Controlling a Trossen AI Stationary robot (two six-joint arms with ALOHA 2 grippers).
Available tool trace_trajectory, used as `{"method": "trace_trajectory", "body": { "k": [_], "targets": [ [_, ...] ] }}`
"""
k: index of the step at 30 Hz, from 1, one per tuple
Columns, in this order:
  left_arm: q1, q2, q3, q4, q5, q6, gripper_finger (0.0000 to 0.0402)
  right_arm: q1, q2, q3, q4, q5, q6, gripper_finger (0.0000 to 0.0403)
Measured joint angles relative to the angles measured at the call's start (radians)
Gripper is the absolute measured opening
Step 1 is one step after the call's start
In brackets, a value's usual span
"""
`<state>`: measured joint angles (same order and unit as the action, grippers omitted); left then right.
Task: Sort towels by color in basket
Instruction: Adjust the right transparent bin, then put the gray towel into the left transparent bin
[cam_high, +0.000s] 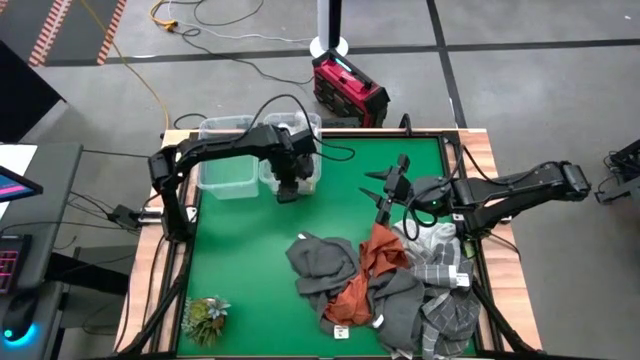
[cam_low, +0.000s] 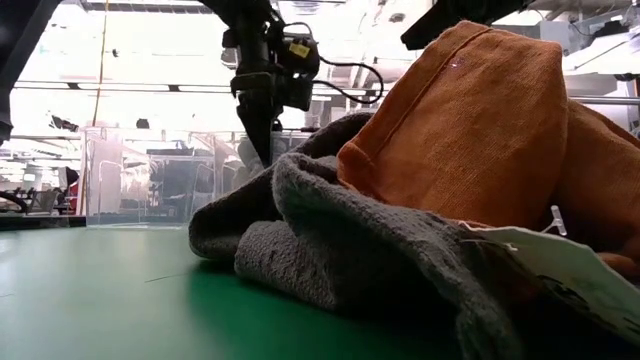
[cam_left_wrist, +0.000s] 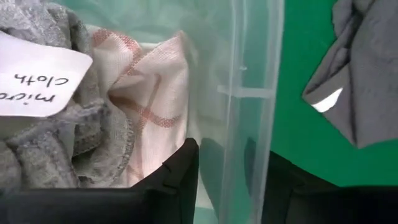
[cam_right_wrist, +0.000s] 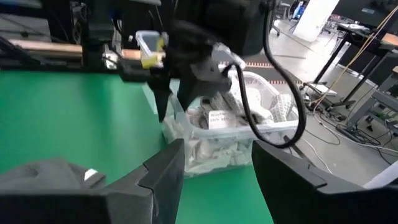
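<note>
A heap of towels lies on the green mat at the near right: dark grey (cam_high: 322, 262), rust-orange (cam_high: 375, 260), grey plaid (cam_high: 440, 268) and white (cam_high: 425, 236). At the far left stand two clear bins; the right one (cam_high: 292, 160) holds a grey cloth (cam_left_wrist: 56, 143) with a paper label and a white cloth with red stripes (cam_left_wrist: 155, 87). My left gripper (cam_high: 288, 186) points down over this bin's near wall (cam_left_wrist: 239, 124), open, one finger on each side. My right gripper (cam_high: 385, 195) hovers open and level above the heap's far edge, with nothing between its fingers (cam_right_wrist: 214, 168). My left gripper comes from above with one finger (cam_left_wrist: 180, 171) inside the bin and the other (cam_left_wrist: 270, 177) outside, the clear wall (cam_left_wrist: 233, 162) between them. Whether the fingers touch the wall I cannot tell.
The left clear bin (cam_high: 225, 162) has nothing in it. A small green plant (cam_high: 205, 318) sits at the near left corner. Bare green mat (cam_high: 240, 250) lies between the bins and the heap. A red case (cam_high: 350, 88) stands on the floor beyond the table.
</note>
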<state>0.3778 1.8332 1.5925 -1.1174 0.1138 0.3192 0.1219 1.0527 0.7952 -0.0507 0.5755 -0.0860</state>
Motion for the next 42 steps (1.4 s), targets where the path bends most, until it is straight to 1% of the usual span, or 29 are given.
{"method": "trace_trajectory", "body": {
  "k": [3,5,10,14,16,18,20,22,24,27,29,31,34,38,42],
  "targets": [
    [-0.004,-0.001,0.069,-0.072,-0.090,0.013,0.0145,0.000,0.000,0.000,-0.014,0.000,0.000,0.0222],
    [-0.004,-0.001,0.128,-0.113,-0.116,0.010,0.0157,0.000,0.000,0.000,-0.022,0.000,0.000,0.0222],
    [-0.018,-0.002,0.265,-0.184,-0.120,-0.014,0.0174,0.000,0.000,0.000,-0.045,0.000,0.008,0.0222],
    [-0.050,-0.002,0.315,-0.178,-0.119,-0.010,0.0175,0.001,0.000,0.000,-0.090,-0.011,0.029,0.0222],
    [-0.074,-0.003,0.316,-0.163,-0.117,-0.011,0.0175,0.001,0.000,0.000,-0.122,-0.051,0.050,0.0222],
    [-0.105,-0.003,0.314,-0.151,-0.091,-0.006,0.0176,0.002,0.000,0.000,-0.151,-0.117,0.069,0.0222],
    [-0.150,-0.005,0.291,-0.108,-0.056,0.005,0.0176,0.004,0.000,0.000,-0.171,-0.198,0.102,0.0222],
    [-0.201,-0.012,0.254,-0.068,-0.046,0.015,0.0176,0.014,0.000,0.000,-0.190,-0.268,0.137,0.0222],
    [-0.258,-0.016,0.207,-0.014,-0.044,0.018,0.0176,0.035,0.000,0.000,-0.210,-0.302,0.162,0.0222],
    [-0.338,-0.031,0.116,0.060,-0.043,0.030,0.0176,0.070,0.000,0.000,-0.232,-0.304,0.166,0.0222],
    [-0.385,-0.032,0.043,0.123,-0.043,0.044,0.0176,0.083,0.000,0.000,-0.228,-0.283,0.166,0.0222],
    [-0.425,-0.029,-0.020,0.162,-0.042,0.058,0.0176,0.087,0.000,0.000,-0.225,-0.259,0.169,0.0222],
    [-0.465,-0.029,-0.101,0.240,-0.044,0.078,0.0176,0.086,0.000,0.000,-0.235,-0.255,0.191,0.0222],
    [-0.500,-0.029,-0.154,0.311,-0.044,0.052,0.0176,0.086,0.000,0.000,-0.236,-0.255,0.201,0.0222],
    [-0.520,-0.030,-0.200,0.426,-0.045,0.009,0.0176,0.076,0.000,0.000,-0.232,-0.255,0.186,0.0222]
  ]
}}
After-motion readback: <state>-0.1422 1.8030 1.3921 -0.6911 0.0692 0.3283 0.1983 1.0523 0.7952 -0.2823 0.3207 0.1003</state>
